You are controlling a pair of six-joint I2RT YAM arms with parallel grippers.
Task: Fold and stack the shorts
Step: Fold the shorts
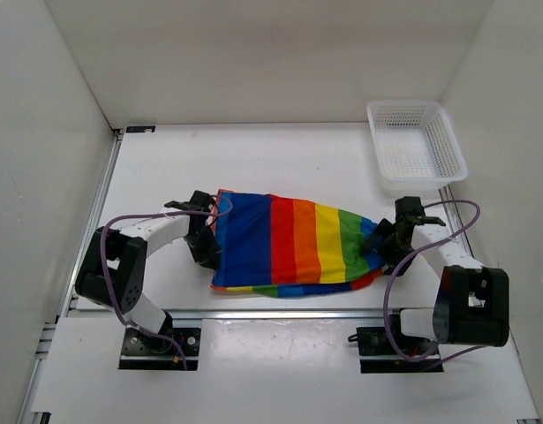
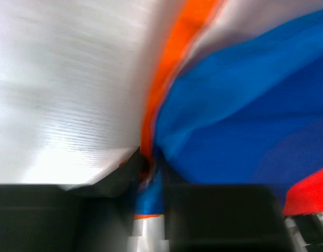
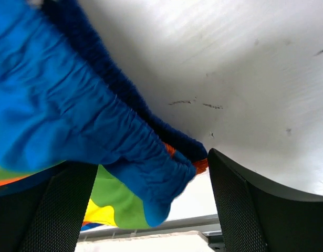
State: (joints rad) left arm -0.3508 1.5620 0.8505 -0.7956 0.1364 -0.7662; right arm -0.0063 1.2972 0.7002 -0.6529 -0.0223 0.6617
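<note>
– Claws first: how do they stand?
– Left gripper (image 2: 149,176): fingers drawn close, pinching a fold of blue cloth along the orange leg-hem edge. That view is blurred. Right gripper (image 3: 150,202): fingers spread wide, with a gathered blue waistband lying between them, unclamped.
– And the shorts (image 1: 289,243)?
– Laid out mid-frame in the top view on the table (image 1: 253,159), with the stripes side by side. The left claw is at the blue end and the right claw at the green-blue end. The basket (image 1: 417,146) sits apart, upper right.
– Step in hand?
– My reading: taking hold of both ends to straighten the doubled shorts. One end is gripped, the other not yet.
– What does the next move call for?
– The right fingers closing on that waistband, then both ends drawn straight evenly so the cloth doesn't bunch.
</note>
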